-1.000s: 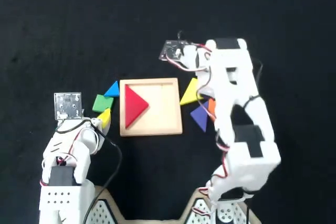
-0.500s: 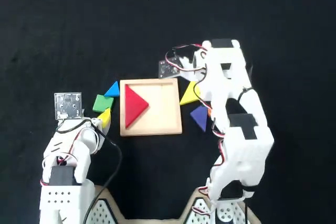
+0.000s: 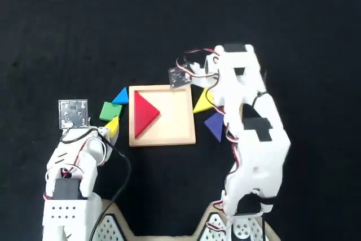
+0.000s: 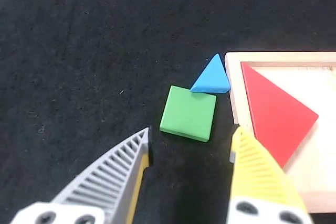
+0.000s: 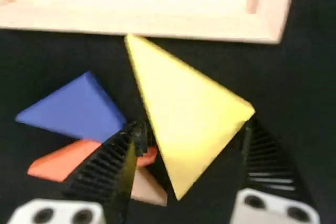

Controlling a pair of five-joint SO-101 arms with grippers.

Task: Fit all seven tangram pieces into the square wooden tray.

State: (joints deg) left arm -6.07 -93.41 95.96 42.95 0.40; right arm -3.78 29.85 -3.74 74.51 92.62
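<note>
My left pincer [image 4: 190, 135]: jaws wide apart, nothing held, hanging just short of the green square [image 4: 188, 113].
Light-blue triangle [image 4: 212, 76]: corner touching the green square, right beside the tray [image 4: 234, 95].
Tray: pale wood, square, with the red triangle [image 3: 145, 113] flat inside by its left wall.
My right pincer [image 5: 192, 128]: jaws spread, straddling the yellow triangle [image 5: 189, 111], just outside the tray.
Dark-blue triangle [image 5: 73, 109], orange piece [image 5: 68, 163]: bunched right beside the yellow triangle.

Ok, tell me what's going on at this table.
Two arms are working a tangram. Only the red triangle lies in the wooden tray. The right gripper is open astride the large yellow triangle just outside the tray, with a dark blue piece and an orange piece beside it. The left gripper is open near the green square, next to the light blue triangle.
</note>
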